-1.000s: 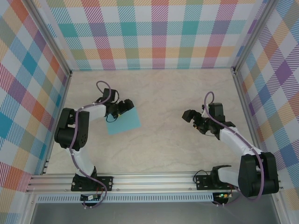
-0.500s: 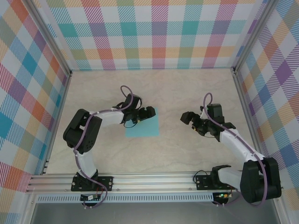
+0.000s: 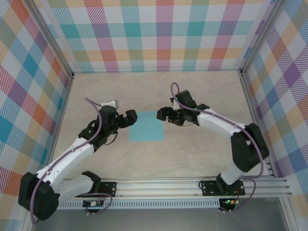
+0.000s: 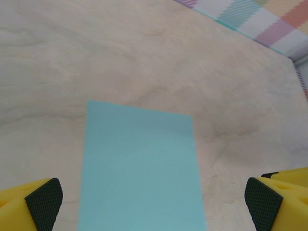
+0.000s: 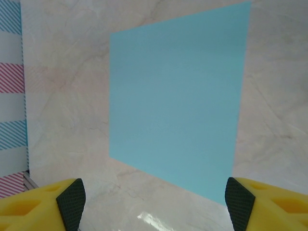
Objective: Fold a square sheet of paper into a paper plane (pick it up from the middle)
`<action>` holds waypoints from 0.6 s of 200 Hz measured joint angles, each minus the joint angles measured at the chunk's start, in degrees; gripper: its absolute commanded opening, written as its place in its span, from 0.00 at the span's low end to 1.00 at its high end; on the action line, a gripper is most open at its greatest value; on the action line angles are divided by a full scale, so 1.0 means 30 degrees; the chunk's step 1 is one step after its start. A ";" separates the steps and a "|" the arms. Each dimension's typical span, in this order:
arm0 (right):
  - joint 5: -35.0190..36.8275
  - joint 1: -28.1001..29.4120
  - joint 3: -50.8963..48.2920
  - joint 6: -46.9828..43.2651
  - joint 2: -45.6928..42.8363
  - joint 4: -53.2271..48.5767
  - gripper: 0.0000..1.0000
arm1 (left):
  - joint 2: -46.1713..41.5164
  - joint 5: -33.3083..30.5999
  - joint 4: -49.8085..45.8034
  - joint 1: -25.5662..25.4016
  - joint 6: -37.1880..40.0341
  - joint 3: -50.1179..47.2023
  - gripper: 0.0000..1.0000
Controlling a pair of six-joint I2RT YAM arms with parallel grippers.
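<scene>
Checked walls (image 3: 159,33) in pastel squares of teal, orange, purple and yellow close in three sides of a pale, marble-patterned table (image 3: 192,159). A metal rail (image 3: 159,185) runs along the near edge, with two white and black robot arms bolted to it side by side.

A turquoise sheet of paper (image 3: 147,127) lies flat and unfolded near the middle of the table, square in outline, its edges roughly in line with the table edges.

The left arm (image 3: 72,154) reaches in from the lower left. The left gripper (image 3: 129,118) sits at the upper left corner of the sheet. Seen from its wrist camera, its two yellow fingers with black pads (image 4: 44,202) stand wide apart at the bottom corners, and the sheet stretches away between them. Nothing is held.

The right arm (image 3: 221,127) bends in from the right. The right gripper (image 3: 163,115) sits at the upper right corner of the sheet. From its wrist camera, its yellow fingers also stand wide apart, with the near edge of the sheet just ahead of the pads (image 5: 71,197). It holds nothing.

Neither gripper touches the paper. The two grippers face each other across the top edge of the sheet, near each other but apart.
</scene>
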 measured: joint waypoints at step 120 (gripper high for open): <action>-0.0087 0.1829 0.4692 0.0430 0.7606 -0.1166 0.73 | -0.4379 -0.0051 -0.2397 0.2142 -0.1508 -0.3526 1.00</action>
